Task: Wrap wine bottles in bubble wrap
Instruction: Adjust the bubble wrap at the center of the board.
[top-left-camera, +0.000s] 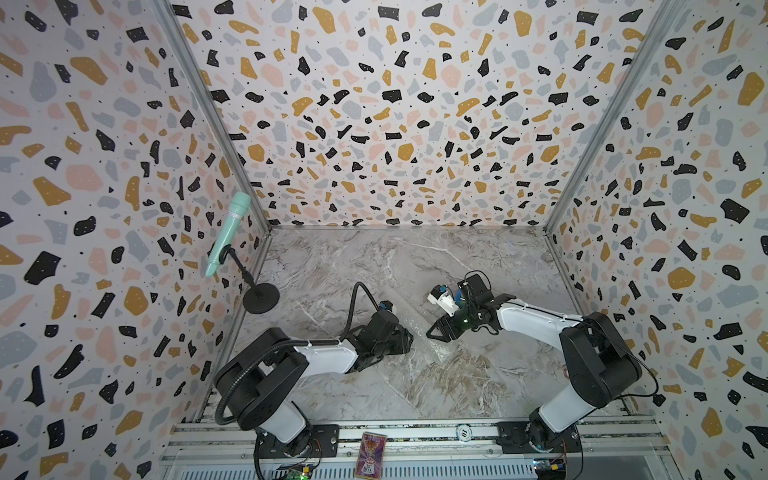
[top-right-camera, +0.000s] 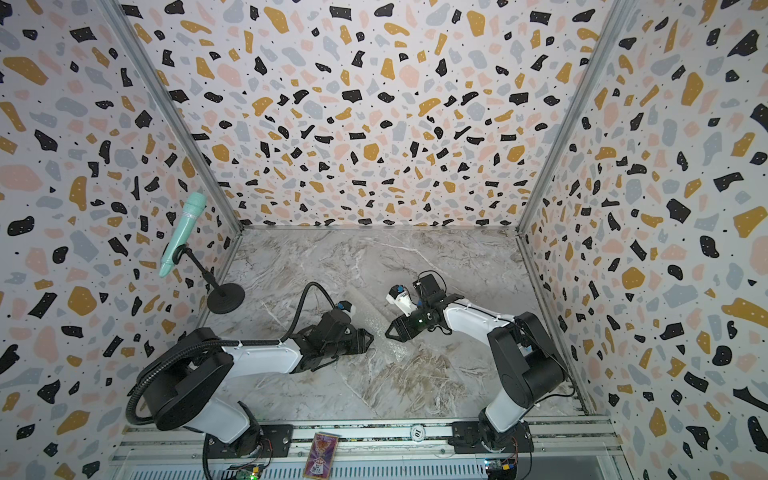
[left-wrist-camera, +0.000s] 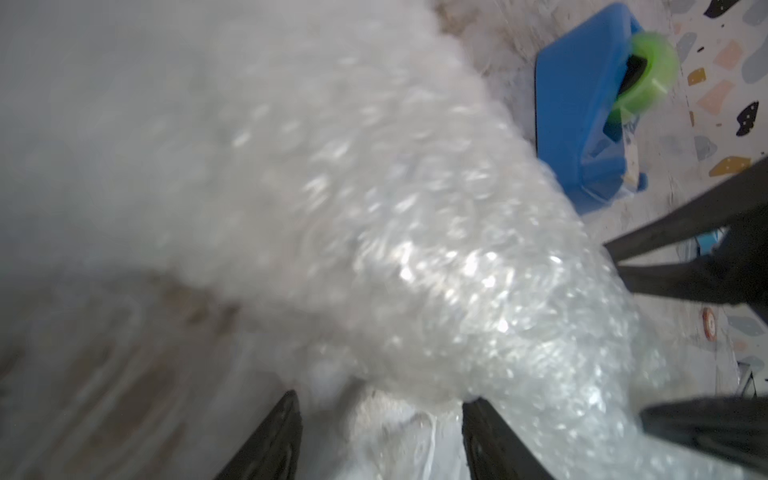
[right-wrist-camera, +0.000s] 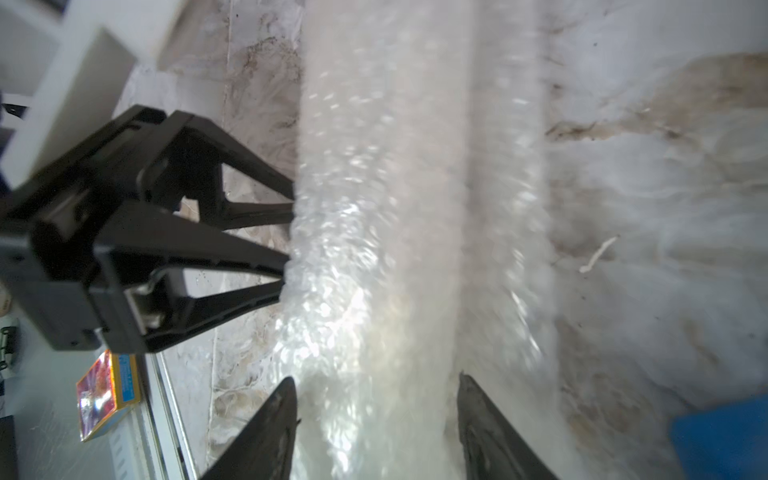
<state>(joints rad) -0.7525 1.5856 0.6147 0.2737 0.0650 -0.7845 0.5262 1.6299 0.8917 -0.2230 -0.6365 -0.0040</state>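
Now, worktop: marble-patterned; the roll is carried near its middle, between the two arms.
Bubble wrap: rolled into a long tube, laid flat on the worktop; a looser flap is seen alongside it.
Wine bottle: not made out in any view; judged to be hidden inside the tube.
Left pincer: set astride the tube, fingers against the wrap; whether it is clenched cannot be told.
Right pincer: set astride the tube from the facing side; grip likewise cannot be told.
Tape dispenser: blue, near the tube.
Step in hand: judged to be tightening the roll. The tube should be pinched evenly by both pincers and turned together, so the flap is not let spring open.
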